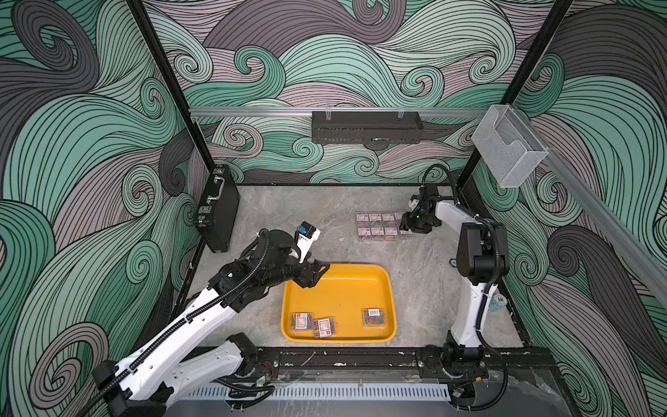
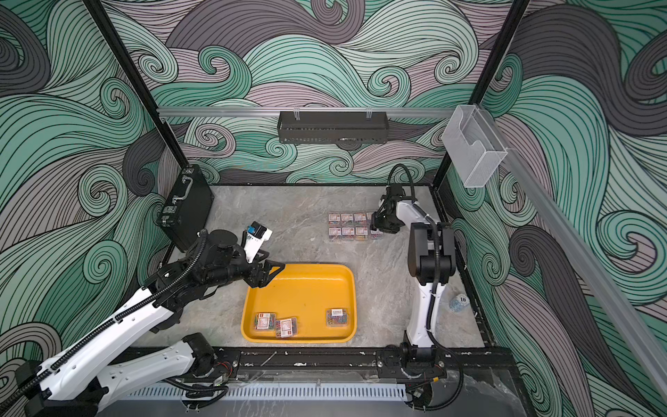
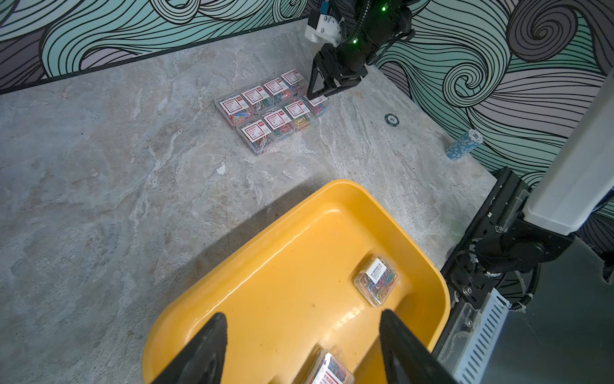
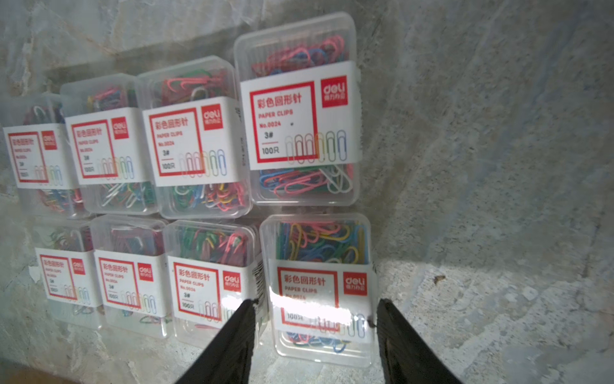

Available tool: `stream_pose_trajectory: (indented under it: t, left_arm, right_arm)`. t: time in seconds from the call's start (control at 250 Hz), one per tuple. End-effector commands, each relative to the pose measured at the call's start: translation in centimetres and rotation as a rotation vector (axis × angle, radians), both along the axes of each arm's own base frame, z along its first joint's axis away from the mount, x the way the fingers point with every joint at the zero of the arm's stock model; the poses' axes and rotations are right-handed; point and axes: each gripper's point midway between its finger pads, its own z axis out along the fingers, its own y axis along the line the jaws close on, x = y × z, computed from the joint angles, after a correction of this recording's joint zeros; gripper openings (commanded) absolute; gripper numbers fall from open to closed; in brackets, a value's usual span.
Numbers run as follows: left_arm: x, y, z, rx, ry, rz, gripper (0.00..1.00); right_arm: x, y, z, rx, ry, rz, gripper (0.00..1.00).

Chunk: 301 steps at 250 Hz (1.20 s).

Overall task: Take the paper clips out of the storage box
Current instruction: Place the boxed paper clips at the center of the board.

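Now you see the storage box [image 1: 343, 289] at the table's [image 1: 288, 216] 6 o'clock, left gripper [image 1: 314, 276] open and empty above its 10 o'clock corner. At 1 o'clock the right gripper [image 4: 315, 302] straddles one paper clips box [image 4: 320, 252]; whether it grips, you cannot tell. Three more lie in the storage box.

I look down into a cell whose walls [image 1: 325, 54] carry teal, grey and mauve swirls. The floor is a grey marbled tabletop [image 1: 288, 216]. A black briefcase [image 1: 216, 209] stands on edge against the left wall. A black perforated shelf [image 1: 366, 126] hangs on the back rail [image 1: 252, 111], and a white wire-mesh holder [image 1: 505, 151] on the right.
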Motion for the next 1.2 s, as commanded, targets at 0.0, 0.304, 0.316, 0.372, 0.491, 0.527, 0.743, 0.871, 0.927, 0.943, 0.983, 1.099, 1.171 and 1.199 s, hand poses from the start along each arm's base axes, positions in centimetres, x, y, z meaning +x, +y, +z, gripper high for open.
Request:
stream_pose_trajectory:
  t: [0.0,0.304,0.316,0.372,0.491,0.527,0.743,0.871,0.927,0.943,0.983,1.099,1.171,1.199]
  left_arm:
    - [-0.5,0.0,1.4,-0.017,-0.025,-0.018,0.71]
    - [-0.5,0.0,1.5,-0.019,-0.024,-0.017,0.71]
    - [-0.5,0.0,1.4,-0.019,-0.023,-0.017,0.71]
    - [-0.5,0.0,1.5,-0.020,-0.023,-0.018,0.71]
    - [-0.5,0.1,1.4,-0.018,-0.024,-0.016,0.71]
    - [-0.5,0.1,1.4,-0.018,-0.023,-0.016,0.71]
    - [-0.4,0.0,1.5,-0.016,-0.023,-0.019,0.71]
    - [-0.4,-0.1,1.5,-0.013,-0.023,-0.022,0.71]
    - [-0.4,-0.1,1.5,-0.013,-0.023,-0.021,0.71]
    - [-0.4,-0.1,1.5,-0.012,-0.023,-0.021,0.71]
    - [-0.4,-0.1,1.5,-0.013,-0.023,-0.022,0.71]
    - [-0.4,-0.2,1.2,-0.008,-0.010,-0.023,0.71]
    - [-0.5,-0.2,0.9,-0.004,0.003,-0.021,0.71]
    - [-0.5,-0.2,0.7,-0.002,0.008,-0.021,0.71]
  right_arm:
    - [0.0,0.1,-0.5,0.020,0.018,-0.001,0.59]
    - [0.2,0.6,-0.8,0.049,0.021,0.013,0.59]
    - [0.3,0.2,-0.8,0.050,0.021,0.004,0.59]
    - [0.3,0.7,-0.8,0.054,0.020,0.015,0.59]
    - [0.3,0.8,-0.8,0.060,0.020,0.018,0.59]
    - [0.3,0.8,-0.8,0.060,0.020,0.018,0.59]
    - [0.3,0.7,-0.4,0.057,0.011,0.019,0.59]
    - [0.3,0.7,0.5,0.052,-0.016,0.021,0.59]
    - [0.2,0.6,1.0,0.049,-0.023,0.018,0.59]
    - [0.2,0.5,1.2,0.046,-0.027,0.018,0.59]
    - [0.1,0.4,1.4,0.036,-0.033,0.015,0.59]
    - [-0.2,-0.1,2.6,0.008,-0.054,0.006,0.59]
    - [-0.6,-0.4,3.4,-0.007,-0.064,0.007,0.60]
    - [-0.7,-0.5,3.7,-0.012,-0.068,0.006,0.60]
